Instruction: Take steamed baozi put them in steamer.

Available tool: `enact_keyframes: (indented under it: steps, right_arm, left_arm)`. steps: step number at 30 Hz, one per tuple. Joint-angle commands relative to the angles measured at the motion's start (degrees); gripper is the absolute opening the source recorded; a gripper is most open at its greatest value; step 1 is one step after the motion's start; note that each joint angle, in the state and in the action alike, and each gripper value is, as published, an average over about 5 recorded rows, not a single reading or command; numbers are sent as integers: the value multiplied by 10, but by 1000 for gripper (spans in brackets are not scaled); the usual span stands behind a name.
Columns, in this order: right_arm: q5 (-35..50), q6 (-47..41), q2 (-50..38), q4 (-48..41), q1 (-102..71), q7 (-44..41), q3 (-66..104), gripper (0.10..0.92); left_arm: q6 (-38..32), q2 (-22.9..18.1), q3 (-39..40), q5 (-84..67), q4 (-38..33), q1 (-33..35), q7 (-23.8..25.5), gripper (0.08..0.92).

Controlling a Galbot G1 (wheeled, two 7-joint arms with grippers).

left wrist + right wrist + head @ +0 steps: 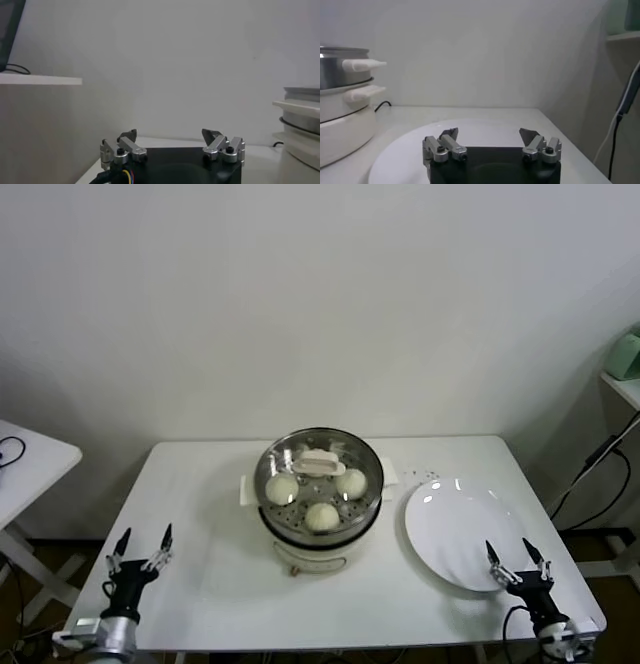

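The steamer point(318, 529), a shiny steel basket on a cream-white cooker base, stands mid-table. Three cream-white baozi point(321, 516) lie inside it; a cream lid handle point(318, 462) sits over the back part and hides what is under it. The white plate point(460, 534) to its right is bare. My left gripper point(140, 552) is open and empty at the table's front left edge, far from the steamer. My right gripper point(518, 559) is open and empty over the plate's front edge. The steamer's side shows in the left wrist view point(300, 125) and the right wrist view point(340, 100).
A second white table point(30, 459) stands to the left. A black cable point(600, 474) hangs at the right beside a shelf with a green object point(628, 354). The wall is right behind the table. The plate fills the right wrist view's foreground point(410, 150).
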Motion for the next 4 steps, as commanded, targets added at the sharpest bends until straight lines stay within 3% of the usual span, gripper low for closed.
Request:
enact_keyframes:
  steps: [1, 4]
  right_arm:
    - [1, 3, 0, -1, 0, -2, 0, 823]
    - [1, 4, -1, -1, 0, -2, 0, 823]
  left_arm:
    - [-3, 0, -3, -3, 3, 0, 1, 823]
    - [-2, 0, -4, -3, 3, -1, 0, 823]
